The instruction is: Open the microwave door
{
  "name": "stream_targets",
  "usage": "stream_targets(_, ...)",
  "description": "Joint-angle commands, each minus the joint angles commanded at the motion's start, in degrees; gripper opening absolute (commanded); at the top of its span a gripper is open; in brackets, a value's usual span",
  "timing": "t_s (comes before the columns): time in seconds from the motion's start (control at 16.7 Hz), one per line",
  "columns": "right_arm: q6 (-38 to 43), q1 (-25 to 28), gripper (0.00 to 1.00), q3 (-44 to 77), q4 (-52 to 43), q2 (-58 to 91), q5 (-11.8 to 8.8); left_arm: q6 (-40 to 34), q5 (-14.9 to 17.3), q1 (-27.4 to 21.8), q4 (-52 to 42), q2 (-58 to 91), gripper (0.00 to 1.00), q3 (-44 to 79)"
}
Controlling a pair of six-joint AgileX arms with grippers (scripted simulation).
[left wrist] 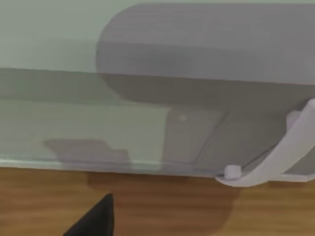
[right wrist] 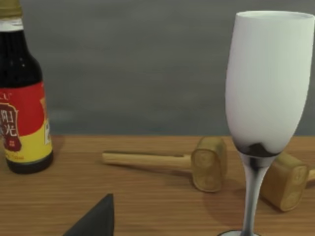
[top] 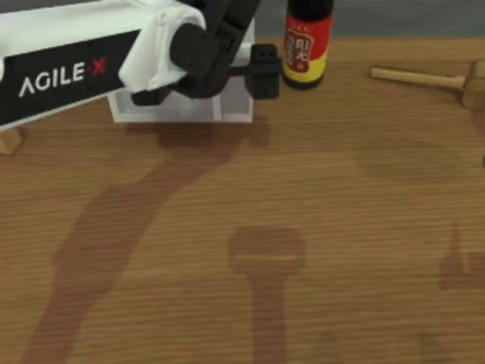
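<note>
White and boxy, the microwave (top: 182, 106) stood at the far edge of the wooden surface (top: 303, 212), left of centre, mostly hidden in the top view under my left arm. The left pincer (top: 265, 70) hung at its right end, just beside the soy sauce bottle (top: 307, 42); whether it was spread or pressed together I could not tell. The left wrist view looked close at the pale closed front, with a white curved handle (left wrist: 275, 157) low at one side, probably part of the microwave door. The door should be a stiff, light panel swinging on its hinge, best hooked by its handle. The right arm sat parked out of the top view, facing a wooden mallet (right wrist: 197, 162) and a white wine glass (right wrist: 268, 83).
</note>
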Motion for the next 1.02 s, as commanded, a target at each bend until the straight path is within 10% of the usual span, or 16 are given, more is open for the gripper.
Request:
stream_targets(0.54, 0.0, 0.0, 1.0, 0.0, 0.0, 0.0, 0.0, 2.44, 1.81, 2.79, 6.97, 10.56, 1.0, 4.02)
stream_targets(1.02, 0.0, 0.0, 1.0, 0.0, 0.0, 0.0, 0.0, 2.44, 1.81, 2.79, 6.97, 10.56, 0.4, 4.02)
